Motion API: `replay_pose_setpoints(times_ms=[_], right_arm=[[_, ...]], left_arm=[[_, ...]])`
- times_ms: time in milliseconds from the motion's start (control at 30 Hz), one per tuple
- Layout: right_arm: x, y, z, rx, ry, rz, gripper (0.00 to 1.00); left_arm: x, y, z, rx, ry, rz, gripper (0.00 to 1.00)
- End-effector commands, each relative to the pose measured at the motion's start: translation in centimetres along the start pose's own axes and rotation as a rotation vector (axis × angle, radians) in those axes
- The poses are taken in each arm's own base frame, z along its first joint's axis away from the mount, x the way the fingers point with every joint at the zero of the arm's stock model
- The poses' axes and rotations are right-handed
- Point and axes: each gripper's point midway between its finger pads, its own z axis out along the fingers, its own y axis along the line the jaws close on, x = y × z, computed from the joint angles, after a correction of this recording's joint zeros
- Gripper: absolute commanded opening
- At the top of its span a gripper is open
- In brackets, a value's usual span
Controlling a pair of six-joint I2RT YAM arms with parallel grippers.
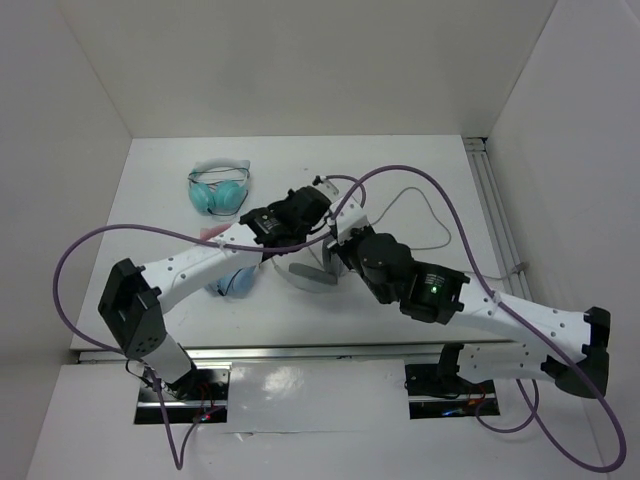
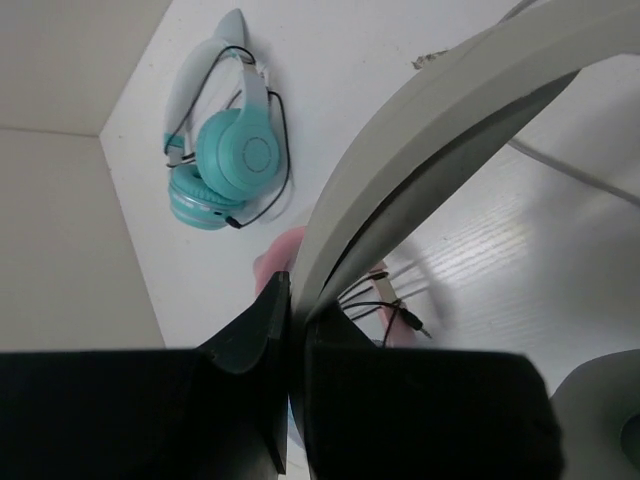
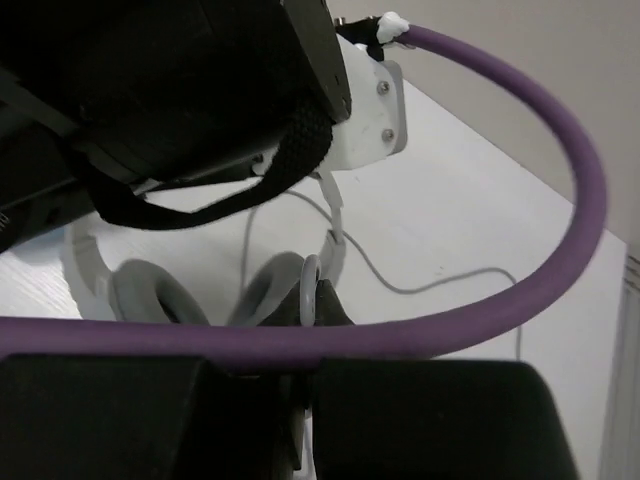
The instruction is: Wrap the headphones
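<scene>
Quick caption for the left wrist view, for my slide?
Left gripper clamped on the grey-white headphones; teal headphones lie on the table beyond.

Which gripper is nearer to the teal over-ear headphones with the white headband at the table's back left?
Left. The left gripper, clamped on the headband of the grey-white headphones, is right of the teal headphones; the right gripper sits farther right, beyond the left one.

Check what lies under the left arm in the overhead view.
A pink band pokes out on one side and a blue ear cup on the other; the left arm covers whatever joins them.
</scene>
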Motion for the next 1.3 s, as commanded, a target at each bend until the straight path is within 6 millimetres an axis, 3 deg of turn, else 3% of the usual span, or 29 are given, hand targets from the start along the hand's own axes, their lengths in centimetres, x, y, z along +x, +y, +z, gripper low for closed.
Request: replay_pose_setpoints(times_ms=[0, 33, 167, 233, 367, 433, 500, 533, 600, 667, 733, 867, 900, 1067, 1167, 1267], right_arm=[[-1.5, -2.9, -1.1, 0.128, -0.006, -0.04, 0.0], [-1.0, -3.6, -1.1, 0.184, 0.001, -0.036, 0.0], [-1.2, -5.1, -1.8, 0.253, -0.038, -0.013, 0.0], [-2.3, -6.1, -2.6, 0.274, -0.093, 0.039, 0.0], [-3.4, -6.2, -3.6, 0.22, -0.194, 0.094, 0.0], [-4.7, -6.6, -4.0, 0.191, -0.276, 0.117, 0.02], [-4.9, -7.0, -3.6, 0.191, -0.295, 0.125, 0.02], [-4.3, -7.3, -2.7, 0.208, -0.272, 0.106, 0.02], [-4.9, -7.6, -1.8, 0.201, -0.277, 0.097, 0.02], [-3.9, -8.4, -0.1, 0.214, -0.246, 0.068, 0.01], [-3.1, -10.4, 0.9, 0.254, -0.229, 0.091, 0.01], [-1.5, -11.0, 3.3, 0.151, -0.203, 0.143, 0.0], [-1.9, -11.2, 3.3, 0.14, -0.215, 0.152, 0.0], [-1.2, -11.5, 3.9, 0.127, -0.213, 0.17, 0.0], [0.3, -10.5, 5.3, 0.04, -0.175, 0.167, 0.0], [-0.7, -8.7, 5.5, -0.127, -0.227, 0.151, 0.0]], left_arm=[[-3.8, 3.3, -1.9, -0.115, -0.139, -0.03, 0.0], [-3.8, 3.8, -2.4, -0.116, -0.144, -0.035, 0.0], [-3.8, 1.6, -4.5, 0.035, -0.202, 0.014, 0.0], [-3.4, 1.3, -5.0, 0.05, -0.211, 0.032, 0.0], [-3.3, 0.5, -6.2, 0.151, -0.238, 0.044, 0.0], [-3.2, -1.1, -6.8, 0.258, -0.241, 0.064, 0.0], [-3.5, -2.5, -7.4, 0.35, -0.259, 0.076, 0.0], [-3.6, -2.7, -7.7, 0.372, -0.264, 0.079, 0.0], [-3.5, -3.3, -8.3, 0.409, -0.263, 0.094, 0.0], [-3.6, -3.7, -9.3, 0.448, -0.285, 0.1, 0.0], [-3.7, -4.2, -10.4, 0.496, -0.316, 0.101, 0.0], [-4.4, -3.0, -13.0, 0.545, -0.4, 0.081, 0.0], [-4.2, -2.8, -13.3, 0.545, -0.399, 0.082, 0.0], [-4.9, -2.2, -14.6, 0.553, -0.448, 0.066, 0.0], [-6.0, -1.4, -16.0, 0.565, -0.503, 0.03, 0.0], [-7.2, -0.8, -16.8, 0.571, -0.539, -0.013, 0.0]])
